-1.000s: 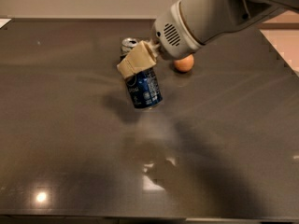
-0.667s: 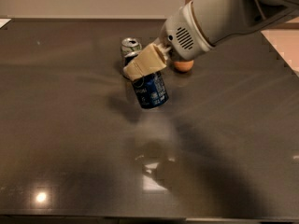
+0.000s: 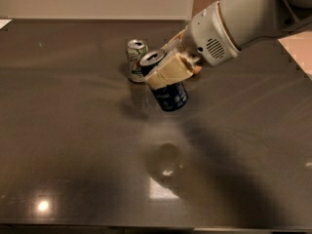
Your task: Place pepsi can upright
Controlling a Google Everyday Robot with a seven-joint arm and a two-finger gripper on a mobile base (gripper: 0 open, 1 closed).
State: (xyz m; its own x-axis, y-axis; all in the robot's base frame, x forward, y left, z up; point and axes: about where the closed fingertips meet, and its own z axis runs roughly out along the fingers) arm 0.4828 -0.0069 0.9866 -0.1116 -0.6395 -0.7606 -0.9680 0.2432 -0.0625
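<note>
Near the back middle of the dark table (image 3: 73,155), pepsi can (image 3: 170,95) held tilted by the gripper (image 3: 165,74), tan fingers (image 3: 168,72) clamped around its upper part, white and green can (image 3: 136,57) stood just behind it.

Dark glossy table (image 3: 73,145), white-green can (image 3: 136,60) upright on it, gripper (image 3: 165,71) just beside, clasping pepsi can (image 3: 171,96).

Cream jaws around dark blue pepsi can (image 3: 171,96), white-green can (image 3: 135,62)
</note>
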